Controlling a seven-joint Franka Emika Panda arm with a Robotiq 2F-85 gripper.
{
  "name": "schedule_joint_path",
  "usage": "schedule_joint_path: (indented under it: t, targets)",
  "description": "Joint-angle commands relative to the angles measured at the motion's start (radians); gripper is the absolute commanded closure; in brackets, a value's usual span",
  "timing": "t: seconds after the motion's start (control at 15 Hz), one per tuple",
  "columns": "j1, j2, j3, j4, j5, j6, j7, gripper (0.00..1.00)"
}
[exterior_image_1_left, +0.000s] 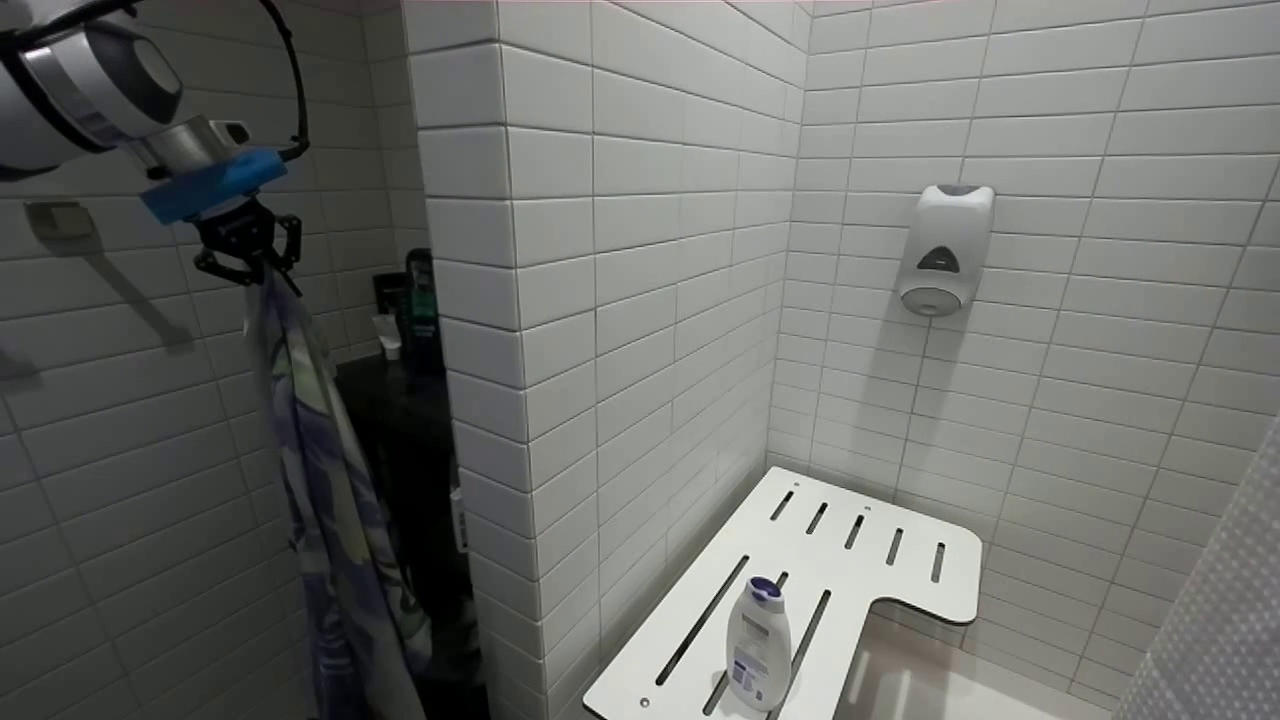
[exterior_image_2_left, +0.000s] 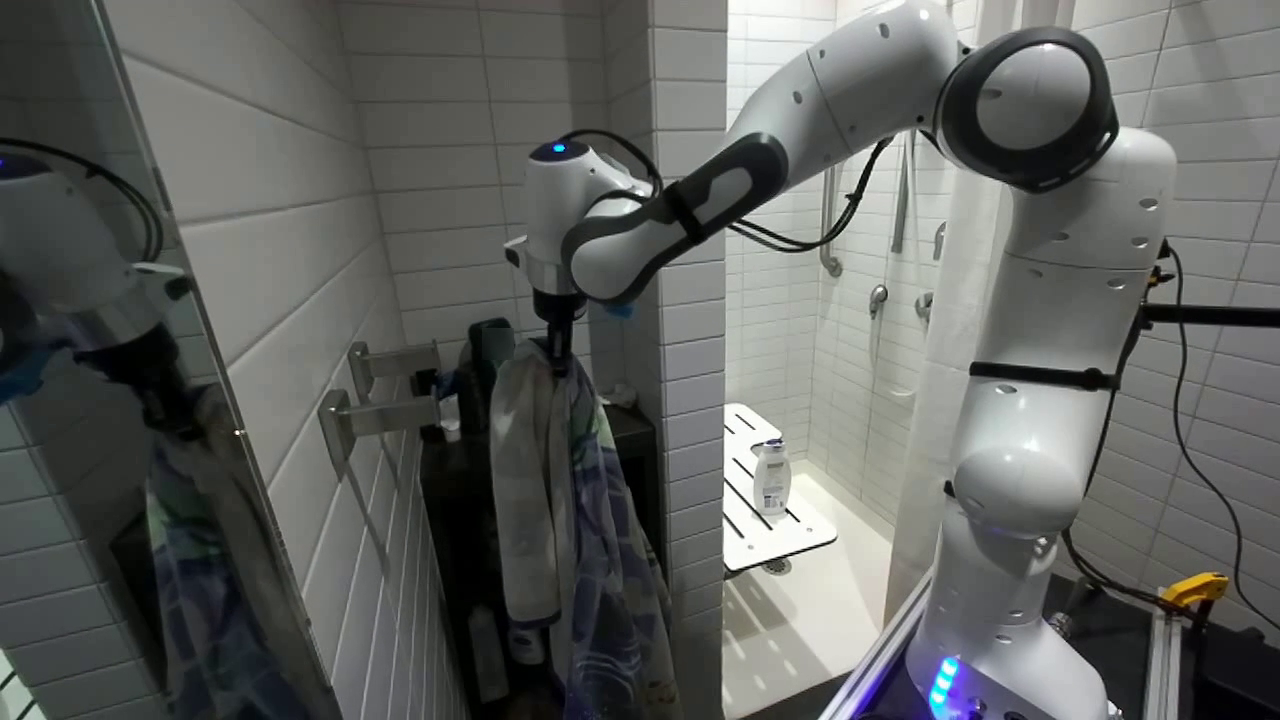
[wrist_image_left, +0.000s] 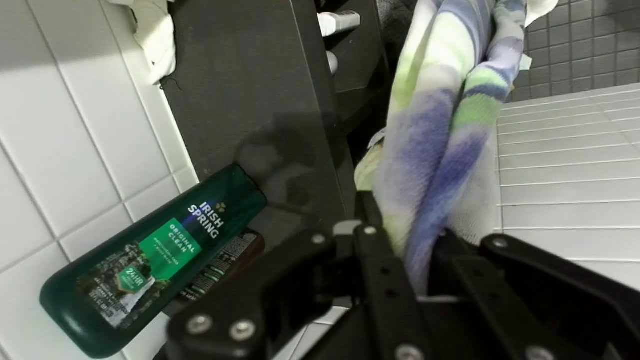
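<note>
My gripper (exterior_image_1_left: 268, 268) is shut on the top of a purple, green and white patterned towel (exterior_image_1_left: 325, 440). In an exterior view the gripper (exterior_image_2_left: 560, 355) points down and the towel (exterior_image_2_left: 612, 530) hangs below it in long folds. A pale whitish part hangs beside the patterned part; I cannot tell whether it is the same cloth. In the wrist view the towel (wrist_image_left: 440, 115) runs up from between the fingers of the gripper (wrist_image_left: 405, 220). A green Irish Spring bottle (wrist_image_left: 155, 260) lies to the left of the fingers in that view, with a brown bottle (wrist_image_left: 225, 262) partly behind it.
A dark shelf (wrist_image_left: 240, 65) stands behind the towel. Two metal wall bars (exterior_image_2_left: 390, 415) stick out near it, beside a mirror (exterior_image_2_left: 215, 540). A tiled wall corner (exterior_image_1_left: 470, 300) separates this nook from a shower with a slotted white bench (exterior_image_1_left: 850, 580), a white bottle (exterior_image_1_left: 758, 645) and a soap dispenser (exterior_image_1_left: 935, 225).
</note>
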Motion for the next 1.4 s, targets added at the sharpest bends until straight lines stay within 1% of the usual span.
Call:
schedule_joint_path:
  t: [0.0, 0.13, 0.2, 0.4, 1.0, 1.2, 1.33]
  targets:
    - [-0.008, 0.001, 0.008, 0.002, 0.002, -0.002, -0.001, 0.88]
    - [-0.008, 0.001, 0.008, 0.002, 0.002, -0.002, -0.001, 0.88]
    - [-0.008, 0.001, 0.009, 0.002, 0.002, -0.002, -0.001, 0.97]
    - [-0.002, -0.008, 0.014, 0.013, 0.004, 0.005, -0.010, 0.97]
    - [0.012, -0.209, 0.071, 0.095, -0.086, -0.068, -0.056, 0.97]
    - [0.009, -0.265, 0.095, 0.154, -0.130, -0.106, -0.065, 0.97]
    - [0.003, -0.288, 0.104, 0.186, -0.159, -0.112, -0.063, 0.97]
